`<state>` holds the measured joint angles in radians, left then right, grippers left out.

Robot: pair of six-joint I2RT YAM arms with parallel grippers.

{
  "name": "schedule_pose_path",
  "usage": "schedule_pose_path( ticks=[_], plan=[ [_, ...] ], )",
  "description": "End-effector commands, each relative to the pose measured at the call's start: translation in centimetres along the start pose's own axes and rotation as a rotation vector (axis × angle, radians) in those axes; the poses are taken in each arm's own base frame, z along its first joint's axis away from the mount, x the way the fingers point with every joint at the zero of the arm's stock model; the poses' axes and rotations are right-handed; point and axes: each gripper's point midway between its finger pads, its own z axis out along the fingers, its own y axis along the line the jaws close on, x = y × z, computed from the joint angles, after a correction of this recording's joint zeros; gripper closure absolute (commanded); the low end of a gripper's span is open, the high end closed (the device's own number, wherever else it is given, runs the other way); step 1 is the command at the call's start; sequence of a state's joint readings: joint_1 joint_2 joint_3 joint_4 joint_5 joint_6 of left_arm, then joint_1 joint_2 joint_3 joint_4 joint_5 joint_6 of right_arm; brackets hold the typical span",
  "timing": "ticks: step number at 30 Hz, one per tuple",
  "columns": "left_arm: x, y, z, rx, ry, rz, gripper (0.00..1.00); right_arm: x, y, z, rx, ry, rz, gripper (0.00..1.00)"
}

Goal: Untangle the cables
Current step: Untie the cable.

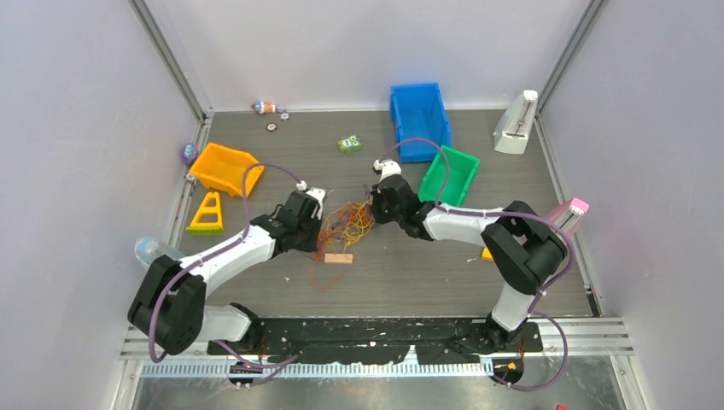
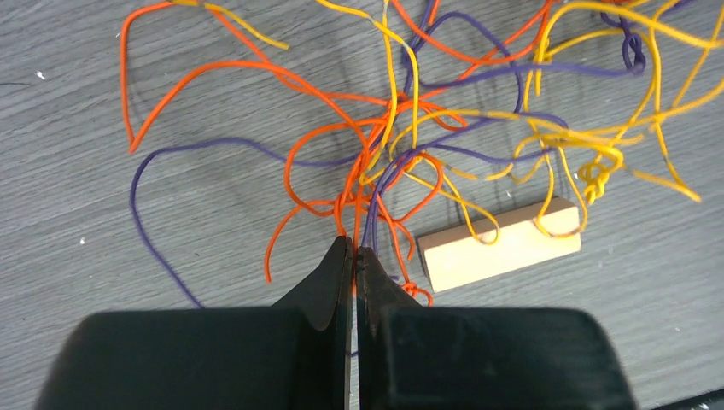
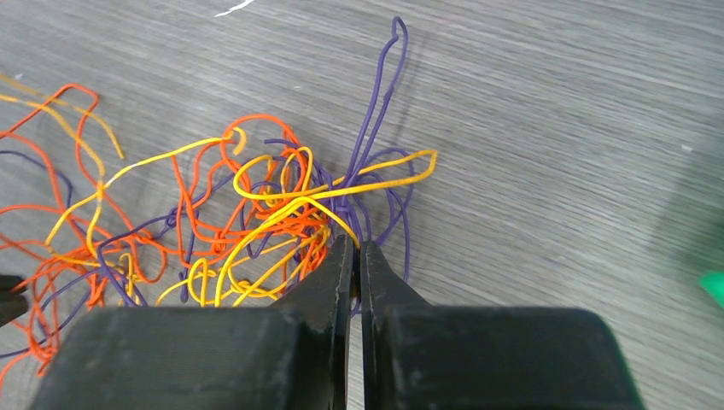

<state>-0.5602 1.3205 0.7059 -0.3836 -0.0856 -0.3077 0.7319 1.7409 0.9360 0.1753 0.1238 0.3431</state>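
Left claw [image 2: 353, 252]: pressed together, pinching orange and purple cables [image 2: 401, 128].
Right claw [image 3: 357, 246]: pressed together on a yellow strand.
Cables: tangled mid-table between the claws, touching a wooden block [image 2: 499, 243].
Bins: orange [image 1: 224, 168], blue [image 1: 418, 120] and green [image 1: 450, 175], toward the far edge.

Bright tangle on grey

At centre, the cables [image 1: 346, 226] mix orange, yellow and purple on a grey wood-grain table [image 1: 410, 273]. Just below lies a pale tan block [image 1: 338, 258]. Toward the top: a blue bin [image 1: 418, 120], green bin [image 1: 451, 175], orange bin [image 1: 224, 168] at left.
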Motion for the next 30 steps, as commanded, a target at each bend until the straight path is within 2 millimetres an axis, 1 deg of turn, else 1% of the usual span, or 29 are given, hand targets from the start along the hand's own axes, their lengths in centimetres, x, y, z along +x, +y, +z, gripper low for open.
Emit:
schedule_pose_path(
  ticks=[1, 2, 3, 4, 5, 6, 7, 8, 10, 11, 13, 16, 17, 21, 22, 23, 24, 25, 26, 27, 28, 29, 30],
  plan=[
    [-2.6, -0.4, -2.0, 0.076, -0.115, -0.071, 1.0, -3.7, -4.5, -2.2, 0.226, -0.127, 0.072, 0.95],
    [-2.8, -0.7, -2.6, 0.125, -0.127, -0.099, 1.0, -3.3, -5.9, -2.6, 0.274, -0.124, 0.108, 0.95],
    [-3.2, -0.5, -3.2, 0.154, -0.152, -0.136, 1.0, -3.9, -7.3, -3.1, 0.3, -0.143, 0.145, 0.95],
    [-3.6, -0.2, -3.7, 0.182, -0.177, -0.174, 1.0, -3.2, -8.1, -3.3, 0.315, -0.143, 0.182, 0.95],
    [-4.1, 0.3, -4.5, 0.2, -0.213, -0.215, 1.0, -3.8, -9.0, -3.8, 0.325, -0.17, 0.219, 0.95],
    [-4.4, 1.2, -5.1, 0.2, -0.249, -0.26, 1.0, -3.5, -9.6, -4.1, 0.333, -0.177, 0.233, 0.95],
    [-4.8, 1.8, -5.8, 0.199, -0.288, -0.288, 1.0, -4.0, -10.2, -4.6, 0.347, -0.203, 0.255, 0.95],
    [-5.1, 2.4, -6.6, 0.189, -0.327, -0.321, 1.0, -3.8, -10.6, -4.8, 0.362, -0.206, 0.259, 0.95],
    [-5.6, 4.0, -7.9, 0.156, -0.399, -0.379, 1.0, -3.9, -11.4, -5.5, 0.404, -0.225, 0.278, 0.95],
    [-5.7, 4.8, -8.5, 0.133, -0.431, -0.42, 1.0, -3.9, -12.0, -6.0, 0.446, -0.238, 0.298, 0.95],
    [-5.5, 6.8, -9.5, 0.088, -0.494, -0.508, 1.0, -3.8, -13.2, -6.8, 0.512, -0.26, 0.329, 0.95],
    [-5.2, 9.2, -10.7, 0.04, -0.588, -0.607, 1.0, -3.5, -14.4, -7.8, 0.564, -0.287, 0.369, 0.95],
    [-4.8, 10.4, -10.9, 0.009, -0.608, -0.645, 1.0, -3.8, -14.4, -8.1, 0.563, -0.304, 0.383, 0.95],
    [-4.0, 12.6, -11.6, -0.072, -0.637, -0.743, 1.0, -3.4, -15.3, -9.0, 0.599, -0.321, 0.412, 0.95],
    [-4.0, 13.4, -11.9, -0.104, -0.646, -0.769, 1.0, -3.6, -15.9, -9.6, 0.638, -0.351, 0.447, 0.95],
    [-3.7, 13.7, -12.0, -0.126, -0.642, -0.786, 1.0, -3.0, -16.4, -10.0, 0.667, -0.341, 0.453, 0.95],
    [-3.9, 14.1, -12.3, -0.138, -0.653, -0.798, 1.0, -3.2, -16.6, -10.4, 0.67, -0.356, 0.467, 0.95],
    [-4.2, 14.1, -12.6, -0.137, -0.661, -0.798, 1.0, -3.0, -16.7, -10.5, 0.662, -0.363, 0.469, 0.95],
    [-4.3, 14.2, -12.6, -0.137, -0.661, -0.801, 1.0, -3.3, -16.5, -10.7, 0.647, -0.373, 0.472, 0.95],
    [-4.8, 13.8, -12.7, -0.108, -0.665, -0.79, 1.0, -3.3, -16.3, -10.6, 0.627, -0.381, 0.471, 0.95],
    [-5.9, 12.5, -12.7, -0.022, -0.677, -0.731, 1.0, -3.5, -15.2, -10.1, 0.554, -0.353, 0.419, 0.95],
    [-7.0, 10.7, -12.8, 0.092, -0.676, -0.656, 1.0, -4.6, -14.1, -9.7, 0.476, -0.378, 0.391, 0.89],
    [-7.7, 8.9, -12.8, 0.187, -0.656, -0.605, 1.0, -4.8, -11.9, -8.9, 0.341, -0.335, 0.295, 0.81]
  ],
)
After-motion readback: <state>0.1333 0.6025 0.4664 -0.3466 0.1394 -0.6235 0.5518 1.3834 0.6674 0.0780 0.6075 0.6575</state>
